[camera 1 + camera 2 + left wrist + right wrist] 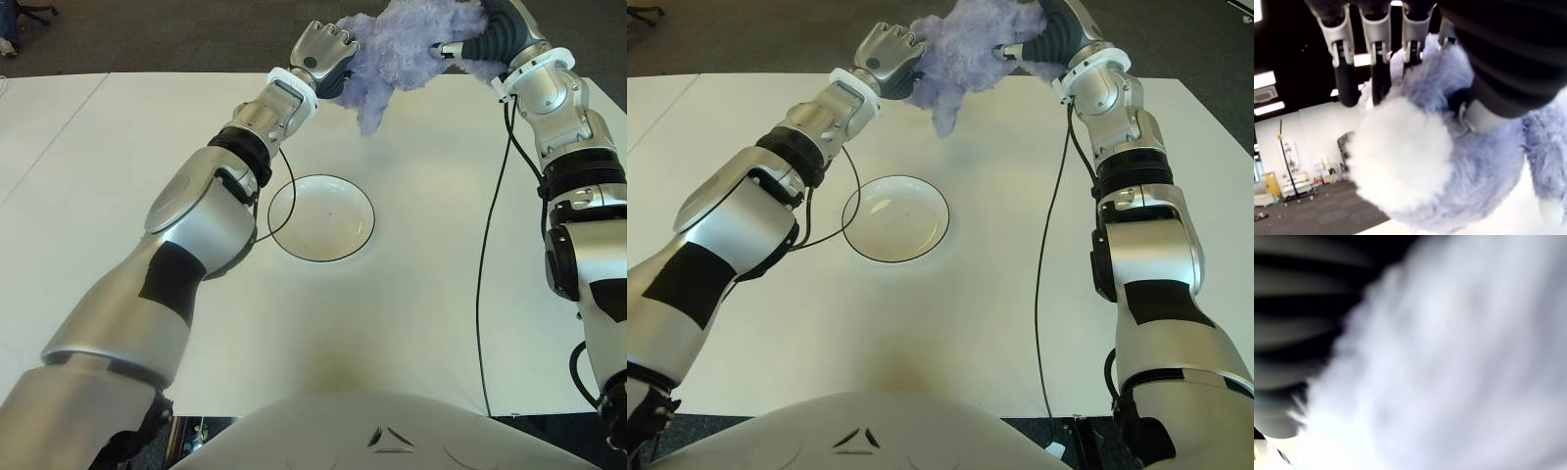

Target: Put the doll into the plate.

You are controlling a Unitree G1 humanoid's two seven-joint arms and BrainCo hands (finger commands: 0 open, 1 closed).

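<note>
The fluffy lavender doll (407, 49) is hanging above the far edge of the white table (411, 323), pinched between both hands. The left hand (323, 57) is pressing against its left side with fingers (1378, 54) curling into the fur; the right hand (490, 39) is grasping its right side. One furry limb is dangling down toward the table. The white plate (321, 217), dark-rimmed, is sitting nearer, well apart from the doll.
</note>
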